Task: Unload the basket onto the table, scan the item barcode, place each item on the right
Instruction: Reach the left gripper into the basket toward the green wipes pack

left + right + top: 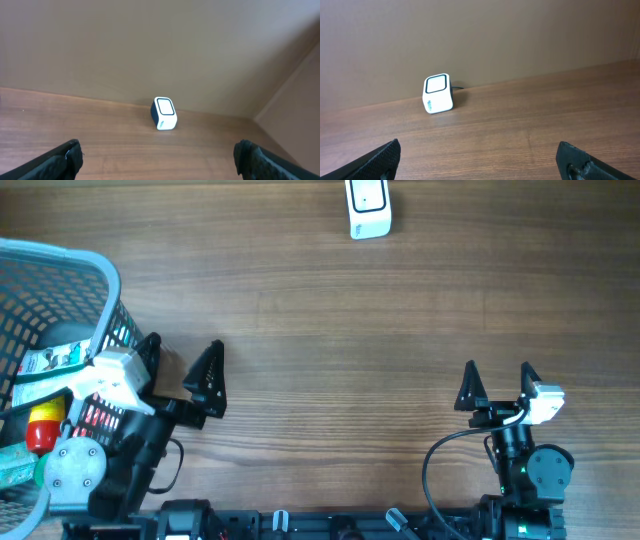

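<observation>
Left end effector [186, 343] and right end effector [497, 370] gape empty; scanner [368, 210] cropped overhead.

left gripper [183, 370] open, empty | right gripper [497, 382] open, empty

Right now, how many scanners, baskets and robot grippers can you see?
White box-shaped scanner: 1
Grey plastic mesh basket: 1
Black two-finger grippers: 2, the left gripper and the right gripper
Total: 4
</observation>
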### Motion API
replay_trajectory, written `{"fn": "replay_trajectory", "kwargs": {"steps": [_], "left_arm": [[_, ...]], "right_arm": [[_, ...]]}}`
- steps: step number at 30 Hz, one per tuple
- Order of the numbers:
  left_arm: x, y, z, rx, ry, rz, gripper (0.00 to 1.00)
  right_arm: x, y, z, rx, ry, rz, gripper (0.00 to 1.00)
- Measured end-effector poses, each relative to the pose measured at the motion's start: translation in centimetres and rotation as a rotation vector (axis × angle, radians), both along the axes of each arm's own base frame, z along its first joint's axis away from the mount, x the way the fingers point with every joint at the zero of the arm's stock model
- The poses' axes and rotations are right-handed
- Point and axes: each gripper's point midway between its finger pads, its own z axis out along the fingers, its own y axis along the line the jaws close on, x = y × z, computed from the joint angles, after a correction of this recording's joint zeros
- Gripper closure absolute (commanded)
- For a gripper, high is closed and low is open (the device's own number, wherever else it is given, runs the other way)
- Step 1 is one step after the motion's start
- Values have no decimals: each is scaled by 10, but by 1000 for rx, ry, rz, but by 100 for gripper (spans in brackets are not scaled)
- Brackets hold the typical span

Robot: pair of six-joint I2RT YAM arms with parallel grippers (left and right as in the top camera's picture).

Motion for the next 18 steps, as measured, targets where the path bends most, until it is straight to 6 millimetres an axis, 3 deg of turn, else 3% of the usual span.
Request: {"fn": "replay_trajectory", "kwargs": {"steps": [4, 8, 10, 12, 15, 18], "left_arm": [[-4, 0, -25, 0, 117, 0, 0], [-2, 14, -25, 7, 126, 82, 0], [-2, 29, -14, 3, 111, 171, 0], [-5, 51, 19, -2, 66, 303, 0], [-10, 79, 52, -11, 57, 468, 0], [0, 109, 67, -14, 142, 656, 0]], "right_arm": [[0, 0, 0, 0, 0, 0, 0], [0, 0, 0, 0, 0, 0, 1], [0, 0, 0, 0, 0, 0, 0], [0, 0, 0, 0, 0, 0, 0], [0, 0, 0, 0, 0, 0, 0], [0, 0, 0, 0, 0, 0, 0]]}}
